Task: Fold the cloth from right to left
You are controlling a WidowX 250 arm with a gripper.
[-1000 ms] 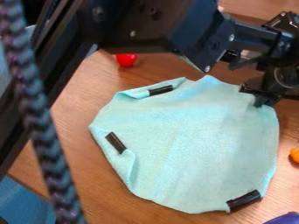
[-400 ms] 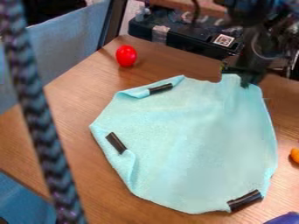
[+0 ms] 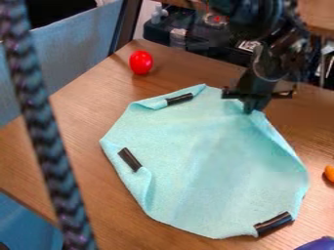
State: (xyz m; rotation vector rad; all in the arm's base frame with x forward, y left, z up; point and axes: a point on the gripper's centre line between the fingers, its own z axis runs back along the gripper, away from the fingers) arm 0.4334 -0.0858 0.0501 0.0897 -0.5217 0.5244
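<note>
The light teal cloth [image 3: 209, 171] lies on the wooden table, with black clips at its upper left, left and lower right edges. My gripper [image 3: 250, 108] hangs at the cloth's upper right edge, its fingertips close together with the cloth's corner pinched at them. From there the right edge runs slanting down to the lower right, slightly raised and curled inward. The cloth's left part lies on the wood.
A red ball-like object [image 3: 141, 62] sits behind the cloth at the upper left. An orange item [image 3: 330, 173] is at the right edge, a dark blue one [image 3: 318, 243] at the bottom right corner. Black equipment [image 3: 163, 34] stands behind the table.
The gripper has moved left in the view from the upper right, drawing the cloth's upper right corner inward. The arm has swung away from the upper left of the view.
</note>
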